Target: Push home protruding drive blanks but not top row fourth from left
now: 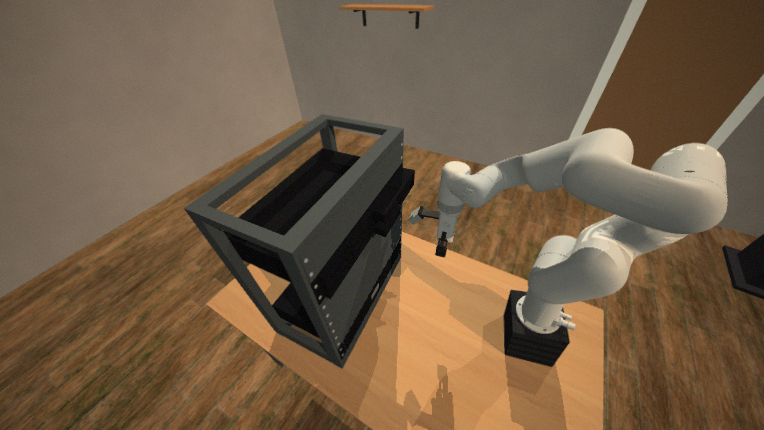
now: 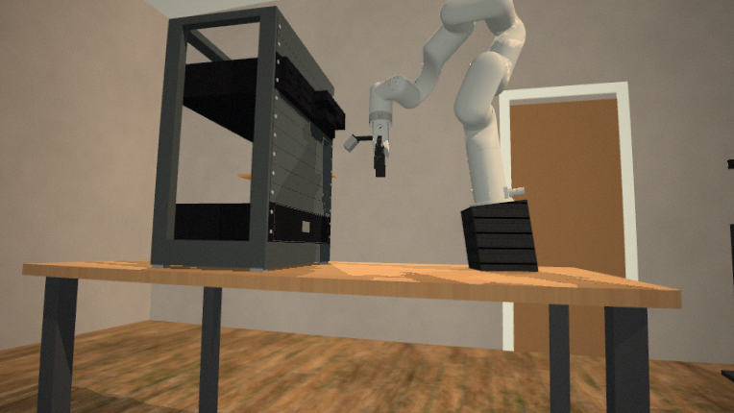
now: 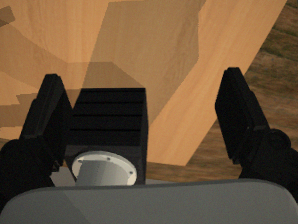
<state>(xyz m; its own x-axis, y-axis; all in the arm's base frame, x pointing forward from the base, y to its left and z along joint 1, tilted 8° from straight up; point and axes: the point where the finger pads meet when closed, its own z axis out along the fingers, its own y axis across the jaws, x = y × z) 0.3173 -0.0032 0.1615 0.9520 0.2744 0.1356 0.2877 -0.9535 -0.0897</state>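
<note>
A dark grey open-frame rack (image 1: 310, 229) stands on the wooden table, also in the exterior view (image 2: 246, 143). A black storage chassis (image 2: 307, 97) sits high in it, its front facing my arm. Black blanks stand out from that front: one shows at the far end (image 1: 407, 181) and one lower down (image 1: 386, 219); in the exterior view a block (image 2: 333, 115) juts out. I cannot make out single rows. My gripper (image 1: 441, 249) (image 2: 379, 171) points down in front of the rack, apart from it, open and empty. The wrist view shows both fingers spread over the table.
A second black unit (image 2: 300, 226) sits at the rack's bottom. My arm's black base (image 1: 536, 333) stands on the table to the right, and shows in the wrist view (image 3: 108, 132). A door (image 2: 565, 205) is behind. A dark object (image 1: 745, 264) sits at the right edge.
</note>
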